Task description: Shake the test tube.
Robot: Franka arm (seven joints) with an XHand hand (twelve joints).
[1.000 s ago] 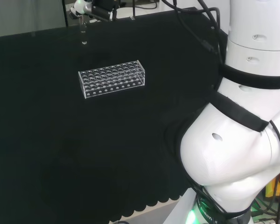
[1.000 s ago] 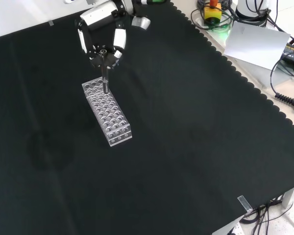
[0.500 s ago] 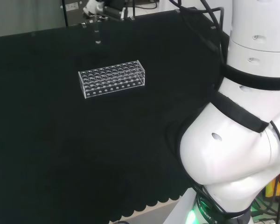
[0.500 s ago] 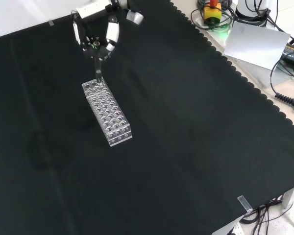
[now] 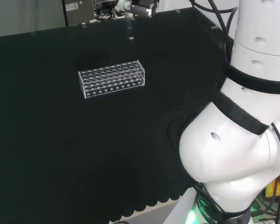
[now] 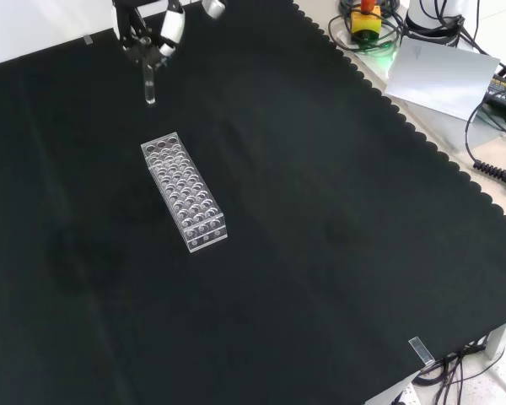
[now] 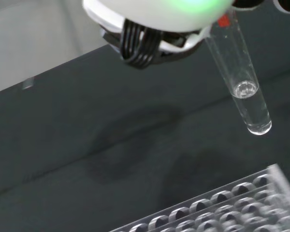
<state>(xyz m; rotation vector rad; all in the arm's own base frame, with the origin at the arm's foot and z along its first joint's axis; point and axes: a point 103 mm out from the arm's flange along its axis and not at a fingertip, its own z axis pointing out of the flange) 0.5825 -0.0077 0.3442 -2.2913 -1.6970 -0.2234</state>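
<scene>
The cloth point(image 6: 337, 219) carries a clear rack point(image 6: 184, 192) toward its far left part in the front view. The hand point(image 6: 148, 29), at the cloth's far edge, has its fingers curled round the test tube point(image 6: 149, 84), which hangs upright above the cloth, clear of the rack. A little liquid sits in the tube's bottom. Pickup is judged complete; shaking and any return remain.

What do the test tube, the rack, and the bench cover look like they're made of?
Test tube: clear glass or plastic; the cloth shows through it and its rounded tip glints.
Rack: clear, glossy, probably acrylic; bright edges and see-through walls around its wells.
Bench cover: matte black cloth with a scalloped edge and soft creases.
</scene>
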